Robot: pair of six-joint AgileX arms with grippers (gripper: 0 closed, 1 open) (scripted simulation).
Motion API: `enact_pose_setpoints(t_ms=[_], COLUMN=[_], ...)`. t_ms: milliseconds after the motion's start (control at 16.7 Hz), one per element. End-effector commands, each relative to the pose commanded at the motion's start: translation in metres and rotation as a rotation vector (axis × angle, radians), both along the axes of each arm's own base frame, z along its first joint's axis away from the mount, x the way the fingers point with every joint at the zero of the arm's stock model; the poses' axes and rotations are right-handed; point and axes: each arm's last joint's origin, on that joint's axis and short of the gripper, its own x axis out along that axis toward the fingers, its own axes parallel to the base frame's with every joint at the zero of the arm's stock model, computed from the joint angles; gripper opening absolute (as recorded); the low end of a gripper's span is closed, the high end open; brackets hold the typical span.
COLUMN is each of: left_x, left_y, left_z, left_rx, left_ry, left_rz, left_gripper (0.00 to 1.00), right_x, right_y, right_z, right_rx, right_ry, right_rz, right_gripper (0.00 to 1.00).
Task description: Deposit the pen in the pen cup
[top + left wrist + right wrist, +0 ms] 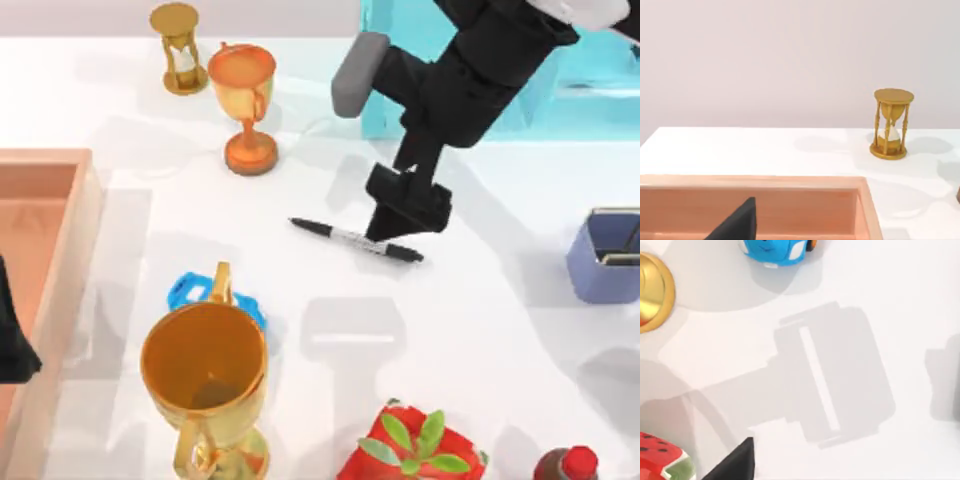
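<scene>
While hovering, right end effector [400, 228] nears the pen [357, 240].

Between the pen [356, 240] and the pen cup [604, 256] at the right edge you have bare white table [500, 300], nothing standing in the path. The right gripper [405, 215] hangs just over the pen. The big gold trophy [205, 375], blue toy car [190, 292] and red plant pot [410, 450] crowd the near side; the small trophy [245, 100] stands behind.
</scene>
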Motion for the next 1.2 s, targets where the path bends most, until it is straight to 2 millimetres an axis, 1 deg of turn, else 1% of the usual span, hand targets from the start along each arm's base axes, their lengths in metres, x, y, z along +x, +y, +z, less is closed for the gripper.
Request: enact_pose_setpoints(t_ms=[120,180,300,420,600,780,960,1200], left_x=[0.0,0.0,0.0,0.0,0.0,0.0,0.0,0.0], left_y=[0.0,0.0,0.0,0.0,0.0,0.0,0.0,0.0], left_z=[0.0,0.0,0.0,0.0,0.0,0.0,0.0,0.0], left_rx=[0.0,0.0,0.0,0.0,0.0,0.0,0.0,0.0], left_ry=[0.0,0.0,0.0,0.0,0.0,0.0,0.0,0.0], left_rz=[0.0,0.0,0.0,0.0,0.0,0.0,0.0,0.0], left_gripper=[1.0,1.0,1.0,1.0,1.0,1.0,1.0,1.0], right_x=[0.027,0.039,0.06,0.076,0.091,0.099,0.101,0.1], right_y=[0.018,0.024,0.028,0.027,0.019,0.011,0.008,0.011], right_z=[-0.028,-0.041,-0.062,-0.077,-0.085,-0.085,-0.084,-0.083], right_rx=[-0.053,-0.076,-0.113,-0.139,-0.157,-0.161,-0.161,-0.159], right_ry=[0.084,0.118,0.164,0.189,0.188,0.169,0.16,0.158], right_rz=[0.028,0.033,0.028,0.012,-0.018,-0.042,-0.051,-0.045], right_gripper=[1.0,1.0,1.0,1.0,1.0,1.0,1.0,1.0])
